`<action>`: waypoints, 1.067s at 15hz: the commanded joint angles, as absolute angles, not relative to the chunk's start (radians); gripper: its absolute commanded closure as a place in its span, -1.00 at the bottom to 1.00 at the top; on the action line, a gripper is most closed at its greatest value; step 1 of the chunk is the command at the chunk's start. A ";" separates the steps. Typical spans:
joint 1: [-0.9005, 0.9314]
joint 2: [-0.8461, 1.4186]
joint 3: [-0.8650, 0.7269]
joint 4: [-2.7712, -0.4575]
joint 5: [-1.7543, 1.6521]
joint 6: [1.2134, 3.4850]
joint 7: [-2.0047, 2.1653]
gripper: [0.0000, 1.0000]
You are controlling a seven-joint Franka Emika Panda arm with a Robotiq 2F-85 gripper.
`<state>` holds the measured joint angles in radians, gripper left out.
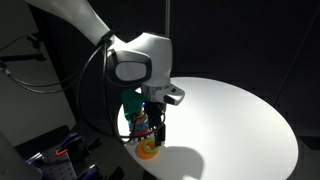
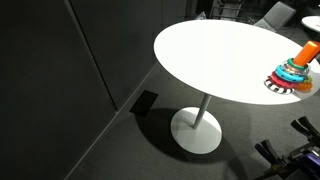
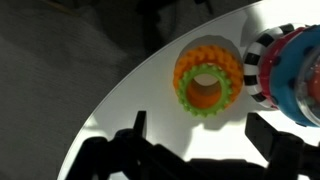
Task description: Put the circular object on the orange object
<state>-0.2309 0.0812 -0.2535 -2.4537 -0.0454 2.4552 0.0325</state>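
Note:
The orange peg (image 2: 308, 52) stands upright out of a stack of multicoloured rings (image 2: 290, 75) near the table's edge. In the wrist view the stack (image 3: 285, 65) is at the right, with a black-and-white striped ring at its base. A flat orange toothed ring (image 3: 208, 62) lies beside it with a green toothed ring (image 3: 208, 100) on it; it also shows in an exterior view (image 1: 147, 149). No yellow doughnut ring is in view. My gripper (image 3: 203, 128) is open and empty, a little above the table just short of the orange and green rings. It hangs in front of the stack in an exterior view (image 1: 156, 128).
The round white table (image 1: 230, 110) stands on a single pedestal (image 2: 197, 128) on a dark floor. The toys sit close to the table's rim (image 3: 120, 100). Dark walls surround the scene, and cables and equipment sit at the lower left (image 1: 45, 155).

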 commanded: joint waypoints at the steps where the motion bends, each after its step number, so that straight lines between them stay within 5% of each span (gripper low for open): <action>1: -0.252 0.092 -0.265 -2.470 -0.053 2.476 -0.022 -1.00; 16: -0.260 0.117 -0.261 -2.519 -0.024 2.491 -0.138 -1.00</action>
